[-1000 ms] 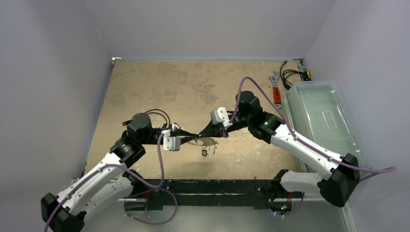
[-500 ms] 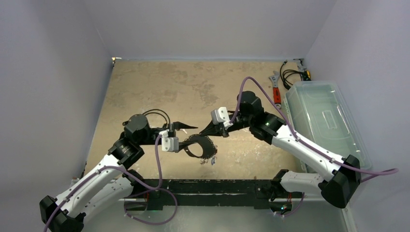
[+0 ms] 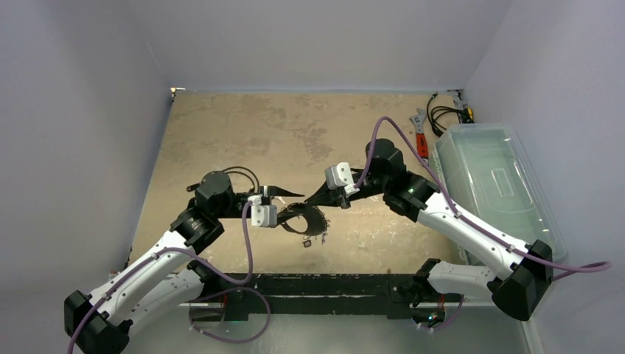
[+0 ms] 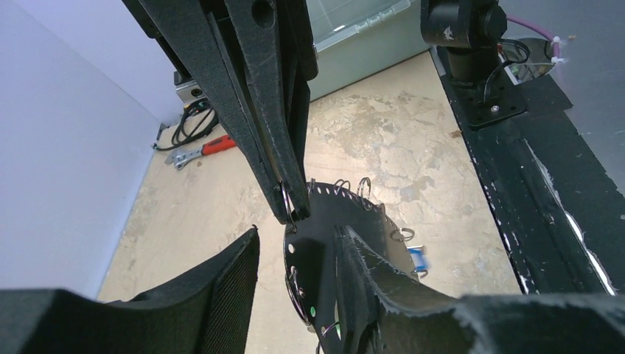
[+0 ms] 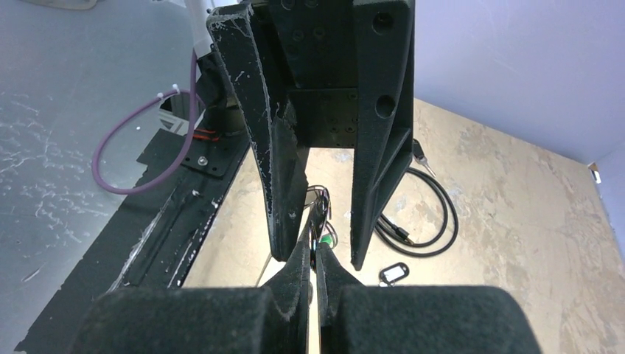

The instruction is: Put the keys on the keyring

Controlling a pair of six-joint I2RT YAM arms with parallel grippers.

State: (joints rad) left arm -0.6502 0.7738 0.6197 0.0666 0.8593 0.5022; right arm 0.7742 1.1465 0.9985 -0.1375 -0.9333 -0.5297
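The large round keyring (image 4: 317, 247), a dark-looking disc with holes and small wire loops along its rim, hangs above the sandy mottled table (image 3: 258, 133) between the two arms. The right gripper (image 4: 286, 212) is closed and seems to pinch its rim at one loop. The left gripper (image 3: 293, 209) stands open, its fingers either side of the disc without clamping it. A blue-tagged key (image 4: 416, 258) dangles at the ring's edge and a green-headed key (image 5: 322, 242) shows beside it. A black-tagged key (image 5: 393, 274) lies loose on the table, so the job looks partly done, with at least that one left to thread.
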